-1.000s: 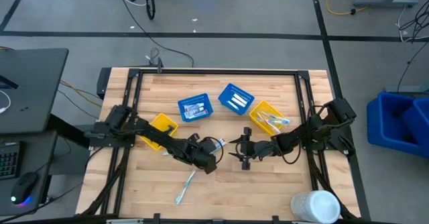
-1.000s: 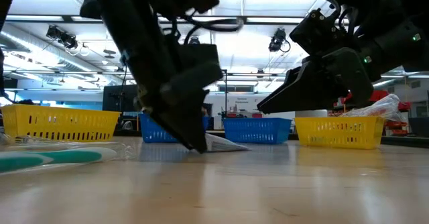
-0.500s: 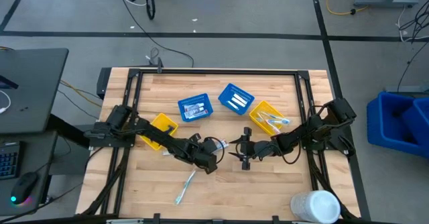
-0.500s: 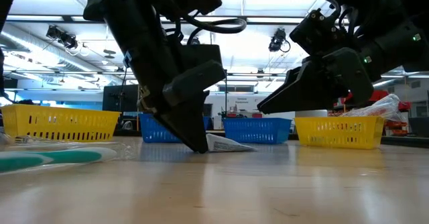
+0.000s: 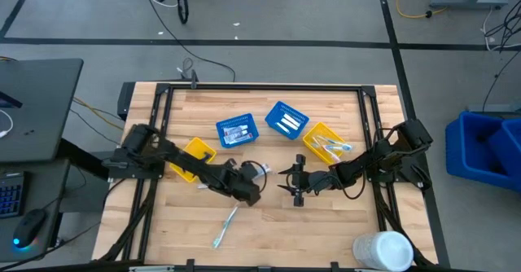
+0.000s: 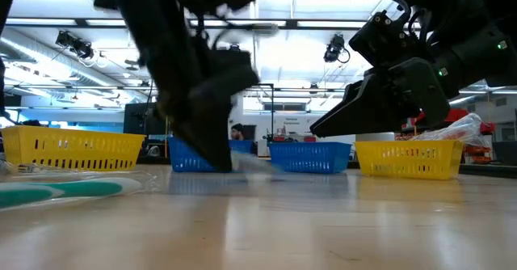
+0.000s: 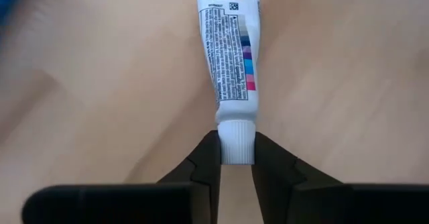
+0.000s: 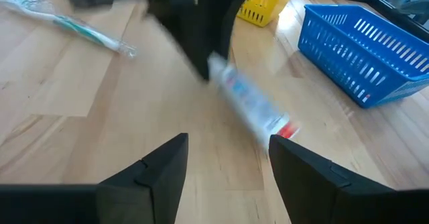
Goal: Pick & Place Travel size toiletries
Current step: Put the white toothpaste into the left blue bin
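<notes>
since the earlier frame the left gripper [image 5: 254,177] has drawn back toward the nearer yellow basket [image 5: 198,152], lifting the white tube [image 7: 229,56] it clamps by the cap (it blurs in the low view). the tube now hangs just off the table [image 5: 342,223], between that yellow basket and the right gripper [image 5: 291,182], which hovers spread and empty beside it. the carry step is in hand; next, i judge, it must be swung over a basket and let go.
</notes>
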`<state>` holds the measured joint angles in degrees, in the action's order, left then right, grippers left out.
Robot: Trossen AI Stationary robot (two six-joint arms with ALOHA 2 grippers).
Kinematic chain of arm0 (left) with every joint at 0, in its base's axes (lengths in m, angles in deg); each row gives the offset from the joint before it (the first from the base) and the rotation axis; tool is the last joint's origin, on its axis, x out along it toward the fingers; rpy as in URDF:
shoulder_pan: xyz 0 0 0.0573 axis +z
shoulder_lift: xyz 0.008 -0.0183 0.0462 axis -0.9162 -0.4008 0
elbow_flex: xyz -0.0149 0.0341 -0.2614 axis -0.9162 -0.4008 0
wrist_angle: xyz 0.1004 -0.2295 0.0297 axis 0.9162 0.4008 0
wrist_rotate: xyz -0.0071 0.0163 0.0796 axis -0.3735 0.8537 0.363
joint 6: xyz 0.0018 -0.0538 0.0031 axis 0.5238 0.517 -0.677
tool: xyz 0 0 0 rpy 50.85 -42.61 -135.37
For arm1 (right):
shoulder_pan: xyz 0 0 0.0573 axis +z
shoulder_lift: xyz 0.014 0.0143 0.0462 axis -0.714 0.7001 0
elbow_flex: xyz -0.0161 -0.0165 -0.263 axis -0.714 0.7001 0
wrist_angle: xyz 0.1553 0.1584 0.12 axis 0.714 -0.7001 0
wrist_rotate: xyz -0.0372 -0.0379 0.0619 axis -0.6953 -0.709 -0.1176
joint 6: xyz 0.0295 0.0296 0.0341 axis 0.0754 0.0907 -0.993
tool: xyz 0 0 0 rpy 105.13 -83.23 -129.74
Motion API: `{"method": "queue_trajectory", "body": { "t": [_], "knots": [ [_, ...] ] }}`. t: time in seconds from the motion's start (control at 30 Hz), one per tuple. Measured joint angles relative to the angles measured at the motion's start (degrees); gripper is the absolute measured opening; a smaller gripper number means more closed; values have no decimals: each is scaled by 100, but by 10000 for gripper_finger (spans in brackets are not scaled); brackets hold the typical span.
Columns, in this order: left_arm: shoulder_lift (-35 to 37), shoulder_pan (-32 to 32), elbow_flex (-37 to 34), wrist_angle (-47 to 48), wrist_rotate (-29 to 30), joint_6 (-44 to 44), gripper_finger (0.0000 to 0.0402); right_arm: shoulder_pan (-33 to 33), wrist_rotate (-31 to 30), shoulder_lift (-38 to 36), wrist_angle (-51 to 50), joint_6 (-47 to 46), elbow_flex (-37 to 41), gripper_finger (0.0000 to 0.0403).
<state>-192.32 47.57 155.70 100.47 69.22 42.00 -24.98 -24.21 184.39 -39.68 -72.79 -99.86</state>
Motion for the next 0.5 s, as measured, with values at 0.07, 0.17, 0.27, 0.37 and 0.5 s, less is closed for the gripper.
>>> {"method": "queue_trajectory", "body": {
  "t": [0.07, 0.17, 0.27, 0.37, 0.5],
  "knots": [
    [276, 25, 20, 409, 224, 181, 66, -1, -1, 1, 0, 0, 0, 219],
    [700, 125, 18, 1159, 555, 389, 66, -1, 1, 2, -1, 0, 0, 214],
    [1136, 323, 19, 1689, 665, 294, 66, -1, 0, 0, -7, 0, 0, 209],
    [1444, 633, 25, 2062, 668, -163, 66, -1, 1, 2, 6, 2, 0, 206],
    [1668, 1285, 27, 2215, 442, -1005, 66, -33, 1, 1, 11, 2, 2, 210]
  ]
}}
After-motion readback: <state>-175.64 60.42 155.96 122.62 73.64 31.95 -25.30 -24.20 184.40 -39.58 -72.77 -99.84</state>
